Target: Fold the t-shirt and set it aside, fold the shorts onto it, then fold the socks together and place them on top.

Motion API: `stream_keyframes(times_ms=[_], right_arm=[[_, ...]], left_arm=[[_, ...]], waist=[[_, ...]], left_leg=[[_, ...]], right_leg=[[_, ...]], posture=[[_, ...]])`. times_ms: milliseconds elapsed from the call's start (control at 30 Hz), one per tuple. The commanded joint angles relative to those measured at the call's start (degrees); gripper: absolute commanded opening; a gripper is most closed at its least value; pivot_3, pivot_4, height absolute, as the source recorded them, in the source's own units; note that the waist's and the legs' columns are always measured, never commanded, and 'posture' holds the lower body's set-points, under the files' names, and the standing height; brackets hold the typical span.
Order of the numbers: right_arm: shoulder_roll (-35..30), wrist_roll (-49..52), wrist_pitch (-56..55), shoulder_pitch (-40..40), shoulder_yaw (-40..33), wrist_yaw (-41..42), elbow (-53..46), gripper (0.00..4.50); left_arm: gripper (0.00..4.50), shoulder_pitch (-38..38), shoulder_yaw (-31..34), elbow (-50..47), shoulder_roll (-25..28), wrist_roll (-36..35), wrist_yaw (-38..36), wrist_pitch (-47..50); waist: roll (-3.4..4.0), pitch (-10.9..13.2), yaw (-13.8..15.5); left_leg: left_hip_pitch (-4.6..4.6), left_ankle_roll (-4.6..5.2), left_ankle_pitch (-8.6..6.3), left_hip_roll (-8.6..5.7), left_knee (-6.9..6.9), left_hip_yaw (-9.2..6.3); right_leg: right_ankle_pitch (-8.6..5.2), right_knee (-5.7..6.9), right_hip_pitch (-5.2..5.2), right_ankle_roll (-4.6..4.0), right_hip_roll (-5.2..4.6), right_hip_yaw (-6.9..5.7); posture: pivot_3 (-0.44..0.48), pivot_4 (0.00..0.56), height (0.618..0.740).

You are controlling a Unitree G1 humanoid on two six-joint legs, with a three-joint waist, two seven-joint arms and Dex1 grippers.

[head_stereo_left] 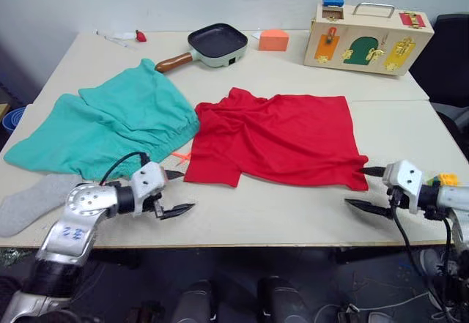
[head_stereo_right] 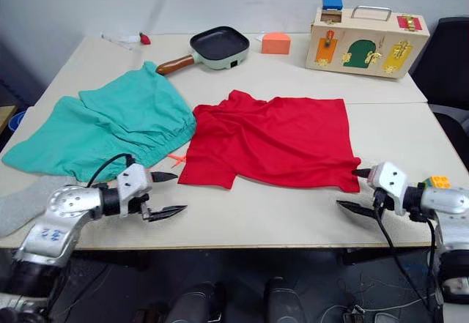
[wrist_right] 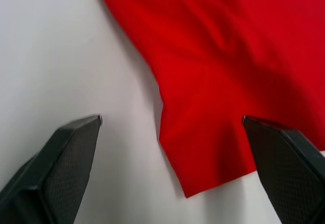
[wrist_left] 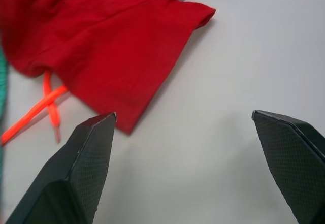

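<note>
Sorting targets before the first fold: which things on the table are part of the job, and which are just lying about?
Job: t-shirt; shorts; one grey sock at the near left edge; both open pincers, left and right.

Lying about: frying pan; orange block; wooden latch box; small red item.

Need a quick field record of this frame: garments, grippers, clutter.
t-shirt: spread flat, rumpled, table centre
shorts: spread out on robot's left, beside t-shirt
sock: near left table edge
left gripper: open, empty, by t-shirt's near left corner
right gripper: open, empty, by t-shirt's near right corner
clutter: pan, orange block, latch box at far edge
</note>
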Motion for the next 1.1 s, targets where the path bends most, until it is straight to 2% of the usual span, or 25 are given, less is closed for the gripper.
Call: stream_keyframes(times_ms=[33, 67, 167, 267, 433, 567, 700, 800, 933, 1033, 1100], right_arm=[[-0.4, -4.0, 0.2, -2.0, 2.0, -2.9, 5.1, 4.49], [-0.4, -4.4, 1.0, -2.8, 2.5, -3.1, 6.3, 4.49], [-0.3, -4.7, 4.1, -4.8, 3.8, -2.5, 8.5, 3.9], [0.0, -4.5, 4.2, -5.8, 4.8, -1.1, 8.6, 2.96], [0.6, -3.2, 4.1, -6.3, 5.1, 0.8, 7.7, 1.28], [0.2, -1.0, 5.5, -4.9, 4.5, 4.0, 4.7, 0.01], [-1.4, 3.2, 8.0, -1.1, 2.7, 9.2, -0.9, 0.0], [-3.8, 5.8, 10.7, 3.1, 1.0, 12.2, -6.0, 0.0], [-7.4, 8.3, 14.3, 10.1, -1.6, 14.1, -12.7, 0.0], [-10.1, 11.2, 18.3, 17.6, -4.4, 16.0, -19.4, 0.0], [-11.7, 11.9, 20.1, 22.8, -5.4, 17.3, -22.8, 0.0]], left_arm=[[4.5, -4.6, -3.5, 6.3, -1.6, 7.5, 4.1, -4.3], [4.5, -5.9, -4.3, 8.3, -2.8, 8.3, 4.8, -4.7], [4.5, -9.4, -6.4, 13.2, -5.4, 10.3, 5.3, -4.8], [3.91, -12.0, -7.9, 16.6, -7.1, 10.4, 3.9, -3.7], [2.42, -14.1, -8.5, 19.2, -8.4, 9.1, 1.3, -1.3], [1.21, -12.7, -7.1, 15.8, -7.9, 5.0, -3.5, 2.2], [0.03, -9.2, -5.3, 8.9, -4.6, 0.1, -10.0, 6.4], [0.03, -5.8, -4.2, 2.7, -1.2, -4.4, -15.3, 9.2], [0.03, 1.3, -1.8, -6.3, 3.9, -9.6, -21.7, 8.1], [0.03, 7.5, 1.0, -12.9, 6.7, -12.2, -22.8, 7.6], [0.03, 11.5, 2.6, -16.5, 8.5, -13.9, -22.6, 9.7]], waist=[[-0.14, 0.0, -0.1], [-0.21, -0.1, 0.0], [-0.34, -0.2, 0.0], [-0.45, -0.2, 0.1], [-0.41, -0.2, 0.0], [-0.41, -0.2, 0.0], [-0.39, -0.3, -0.1], [-0.24, -0.2, -0.1], [-0.13, -0.1, 0.1], [-0.05, -0.1, 0.2], [0.04, 0.0, 0.5]], left_leg=[[0.0, 0.0, 0.0, 0.01, 0.0, 0.0], [0.03, -0.01, -0.01, 0.02, 0.0, 0.02], [0.29, 0.09, -0.05, 0.02, 0.09, 0.05], [0.46, 0.04, -0.18, 0.03, 0.19, -0.04], [0.42, 0.16, 0.06, 0.03, 0.2, -0.03], [0.37, 0.17, 0.09, 0.03, 0.19, -0.02], [0.21, 0.11, 0.06, 0.05, -0.05, -0.09], [0.15, -0.12, 0.1, 0.12, -0.15, -0.13], [-0.33, -0.01, -0.04, 0.12, -0.15, -0.14], [-0.83, 0.11, -0.09, 0.12, 0.04, -0.19], [-0.83, 0.26, -0.2, 0.08, 0.22, -0.22]], right_leg=[[0.0, 0.01, 0.0, 0.0, 0.0, 0.0], [0.0, 0.01, 0.01, 0.01, 0.01, -0.01], [0.05, 0.01, 0.33, 0.1, -0.01, -0.02], [0.25, -0.15, 0.65, 0.25, -0.09, -0.15], [0.66, -0.67, 0.93, 0.17, -0.3, -0.32], [0.71, -0.72, 0.89, 0.2, -0.34, -0.38], [0.72, -0.7, 0.68, 0.22, -0.66, -1.2], [0.59, -0.7, 0.56, -0.02, -0.66, -1.47], [0.5, -0.71, 0.14, -0.17, -0.66, -1.7], [0.51, -0.74, -0.12, -0.16, -0.67, -1.8], [0.5, -0.91, -0.05, -0.16, -0.72, -1.83]], posture=[[0.0, 0.15, 0.74], [0.0, 0.15, 0.74], [0.0, 0.15, 0.74], [0.0, 0.15, 0.74], [0.0, 0.15, 0.74], [0.0, 0.15, 0.74], [0.0, 0.15, 0.74], [0.0, 0.15, 0.74], [0.0, 0.15, 0.74], [0.0, 0.15, 0.74], [0.0, 0.15, 0.74]])
